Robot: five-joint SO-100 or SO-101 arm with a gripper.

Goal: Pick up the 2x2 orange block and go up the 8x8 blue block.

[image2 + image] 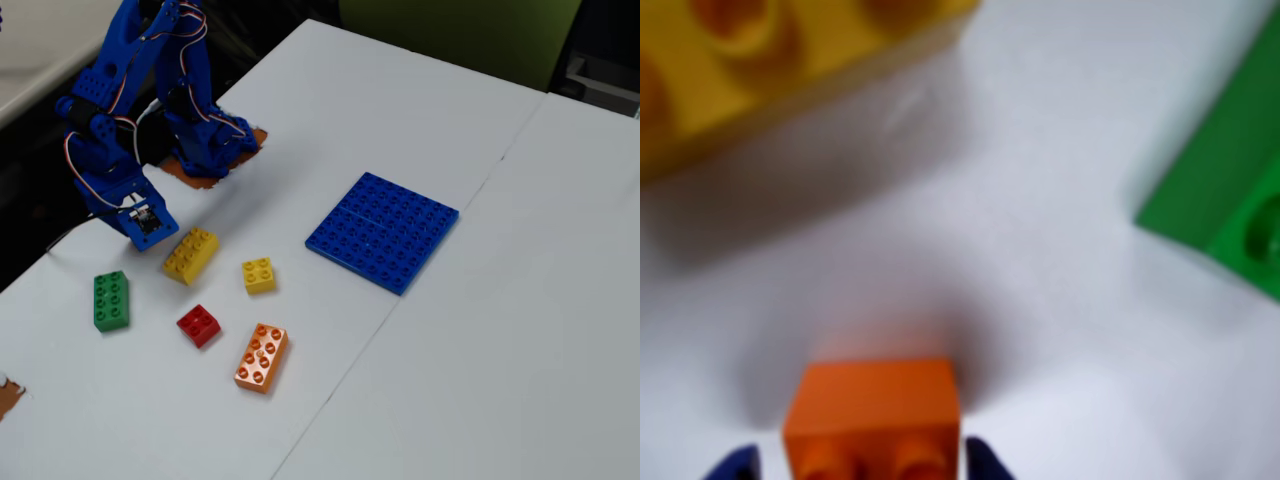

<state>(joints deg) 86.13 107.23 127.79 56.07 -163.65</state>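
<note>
Between the gripper [855,470] fingers — 2x2 orange block [875,410], not yet clamped — no legible writing.

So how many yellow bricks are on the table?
2: a longer yellow brick beside the robot's hand, and a small square one to its right in the fixed view. None seems hidden.

Blue printed arm [130,110] — red/white wires, black servos.

From the wrist view we look straight down, very close to the white bench [1060,200], blurred. From the fixed view we look down obliquely from high up, taking in part of the bench [560,330]. Both share the yellow brick [760,70] [190,254] and green brick [1230,200] [110,300].
</note>
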